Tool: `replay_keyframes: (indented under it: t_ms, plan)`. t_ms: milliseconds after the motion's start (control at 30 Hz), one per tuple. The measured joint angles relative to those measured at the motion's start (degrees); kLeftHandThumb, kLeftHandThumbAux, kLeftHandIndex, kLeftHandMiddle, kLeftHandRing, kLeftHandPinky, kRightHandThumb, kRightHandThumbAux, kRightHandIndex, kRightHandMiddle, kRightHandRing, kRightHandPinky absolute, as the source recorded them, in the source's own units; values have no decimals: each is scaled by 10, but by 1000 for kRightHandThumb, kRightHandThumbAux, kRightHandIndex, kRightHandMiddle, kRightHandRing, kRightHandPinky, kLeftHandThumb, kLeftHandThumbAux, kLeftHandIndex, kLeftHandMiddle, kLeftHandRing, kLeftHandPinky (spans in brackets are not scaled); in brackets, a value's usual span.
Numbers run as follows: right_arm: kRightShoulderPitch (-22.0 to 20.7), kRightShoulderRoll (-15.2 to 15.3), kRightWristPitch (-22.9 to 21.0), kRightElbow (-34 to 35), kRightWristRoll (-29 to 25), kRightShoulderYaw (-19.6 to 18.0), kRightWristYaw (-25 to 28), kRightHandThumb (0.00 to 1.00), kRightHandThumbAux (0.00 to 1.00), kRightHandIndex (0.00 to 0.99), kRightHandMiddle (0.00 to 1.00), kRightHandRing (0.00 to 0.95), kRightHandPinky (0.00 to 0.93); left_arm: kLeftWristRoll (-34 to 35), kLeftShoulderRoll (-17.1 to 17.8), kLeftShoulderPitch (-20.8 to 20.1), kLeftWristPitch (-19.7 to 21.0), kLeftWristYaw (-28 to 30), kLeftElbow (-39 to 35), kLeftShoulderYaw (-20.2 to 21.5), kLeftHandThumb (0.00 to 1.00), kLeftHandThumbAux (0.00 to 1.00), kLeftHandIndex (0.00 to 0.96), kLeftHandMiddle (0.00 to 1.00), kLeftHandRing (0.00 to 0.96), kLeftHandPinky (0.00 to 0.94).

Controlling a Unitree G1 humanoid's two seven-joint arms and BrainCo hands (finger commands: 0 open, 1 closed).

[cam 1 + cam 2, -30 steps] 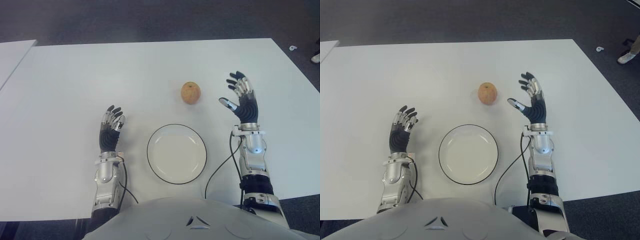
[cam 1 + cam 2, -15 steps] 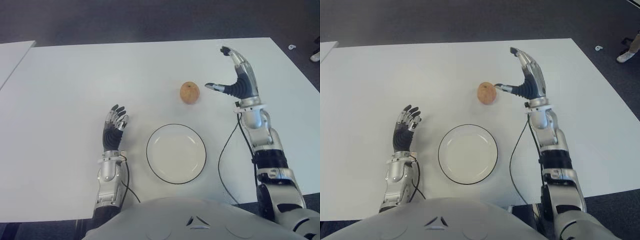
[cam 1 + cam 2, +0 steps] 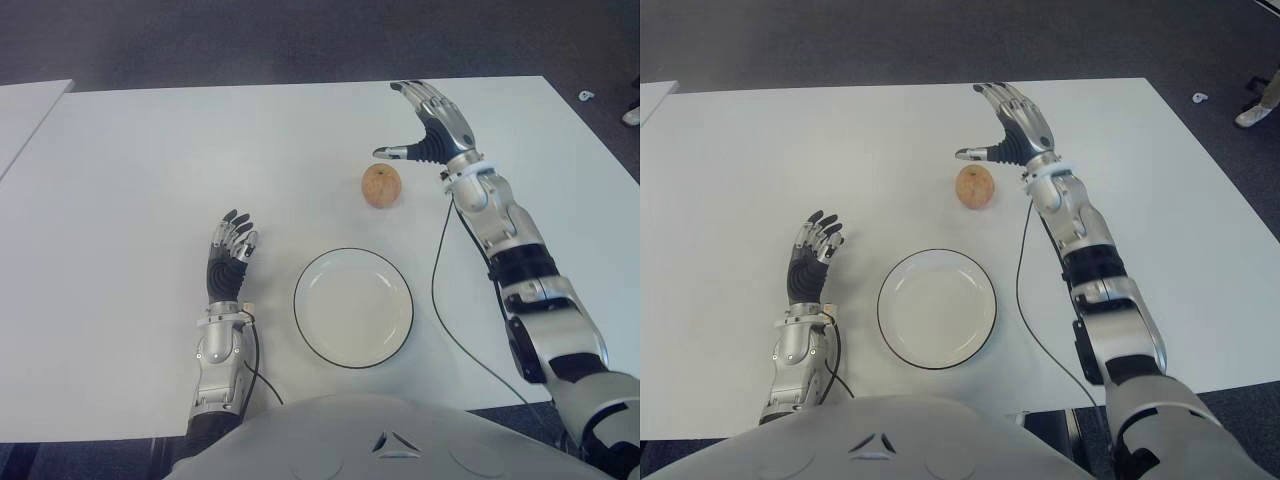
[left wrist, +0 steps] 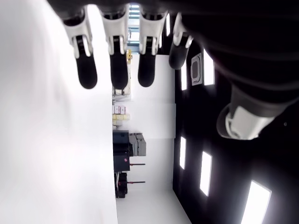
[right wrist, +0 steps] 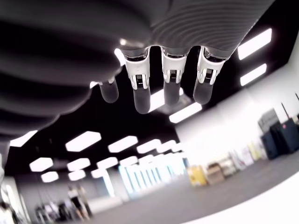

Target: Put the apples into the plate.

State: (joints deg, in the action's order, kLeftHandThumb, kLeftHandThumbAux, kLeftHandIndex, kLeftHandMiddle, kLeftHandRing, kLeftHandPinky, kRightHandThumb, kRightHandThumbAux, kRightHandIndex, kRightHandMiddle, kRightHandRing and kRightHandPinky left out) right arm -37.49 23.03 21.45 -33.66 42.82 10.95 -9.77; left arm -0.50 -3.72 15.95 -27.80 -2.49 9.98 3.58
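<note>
One brownish-orange apple (image 3: pixel 381 185) sits on the white table (image 3: pixel 130 170), just beyond the plate. The round white plate (image 3: pixel 353 306) with a dark rim lies near the table's front edge and holds nothing. My right hand (image 3: pixel 425 125) hovers above and just behind the apple, a little to its right, fingers spread, thumb pointing left, holding nothing. My left hand (image 3: pixel 228 255) shows to the left of the plate, palm facing inward with fingers loosely relaxed and nothing in it.
A second white table edge (image 3: pixel 25 105) shows at the far left. Dark floor lies beyond the far edge, with a small white object (image 3: pixel 586 95) on it at the right. A black cable (image 3: pixel 440 290) trails from my right wrist past the plate's right side.
My right hand has swung forward and left, from beside the apple on its right to above and behind it. The left hand and apple have stayed put.
</note>
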Motion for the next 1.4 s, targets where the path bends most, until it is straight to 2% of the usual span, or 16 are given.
replay_keyframes:
  t_ms: [233,433,767,1400]
  plan:
    - [-91,-13,3,-157,21,60,-44,339,349,11,8,1,15,-1,0,0,-1,-1,-1,-3,304,538,122,200,226,257]
    - [-149,-23,36,-268,25,105,-63,324,312,7,0,0,1,-3,0,4,-5,-4,-6,-4,298,534,124,195,223,258]
    - [-174,-25,57,-346,22,140,-78,295,232,0,0,0,0,-4,-1,11,-12,-5,-7,-4,311,539,145,203,226,262]
    - [-178,-44,55,-387,23,191,-106,260,169,0,0,0,0,1,-1,16,-13,-5,-11,-4,318,544,136,202,226,254]
